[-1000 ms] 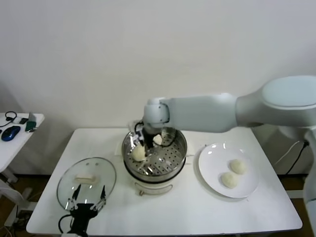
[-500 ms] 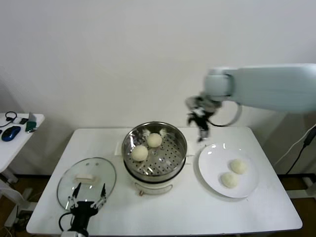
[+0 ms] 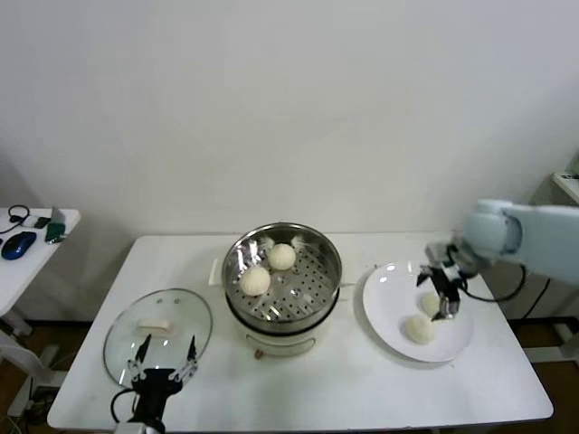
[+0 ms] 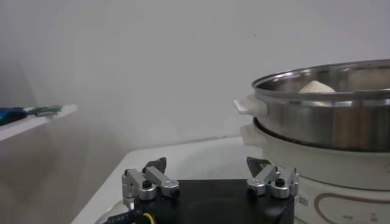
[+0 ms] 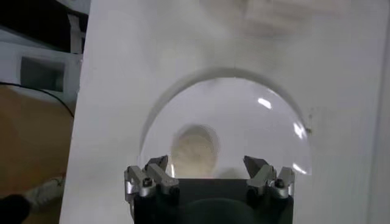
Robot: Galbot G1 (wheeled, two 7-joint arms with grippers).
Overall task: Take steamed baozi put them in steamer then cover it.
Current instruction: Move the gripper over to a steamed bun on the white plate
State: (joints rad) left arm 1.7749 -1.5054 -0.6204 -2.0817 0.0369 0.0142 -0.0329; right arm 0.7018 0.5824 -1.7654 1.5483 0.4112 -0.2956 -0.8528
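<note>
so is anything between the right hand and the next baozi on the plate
Nothing visible. The right hand hangs open just above the two baozi on the white plate, with no object in the gap. The steamer is uncovered; its cover lies on the table by the left hand.

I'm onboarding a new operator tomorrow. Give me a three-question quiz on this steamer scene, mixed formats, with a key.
1. How many steamed baozi lie in the steamer, and how many on the white plate?
2. True or false: the cover is sitting on the steamer.
3. The right gripper is: A) shut on a baozi, B) open above the plate, C) inside the steamer.

Key:
1. Two in the steamer, two on the plate.
2. False; it lies on the table to the robot's left of the steamer, with the open left gripper at its near edge.
3. B.
</note>
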